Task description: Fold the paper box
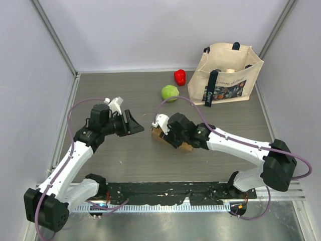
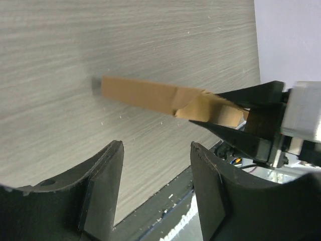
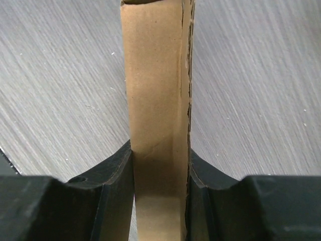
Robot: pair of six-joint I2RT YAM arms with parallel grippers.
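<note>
A: Overhead first. Where's the paper box [image 1: 186, 147]?

B: Mid-table [image 1: 125, 160], standing on edge, opened up, mostly hidden under the right pincer [image 1: 161, 131], which grips it from the right. Left pincer [image 1: 136, 123] sits just left of it, apart from it and pointing at it. A tote bag [image 1: 228, 75] stands upright far right, with a green ball [image 1: 170, 92] and a red pepper [image 1: 179, 77] beside it.

A: Left wrist view?

B: Left pincer's fingers stand apart, nothing between them, over bare table. Beyond them the paper box shows as a narrow brown strip, its right end pinched by the right pincer.

A: Right wrist view?

B: Right pincer clamped on the paper box. Both fingers press its cardboard faces, and the box runs straight away from the camera, raw edge on the right.
</note>
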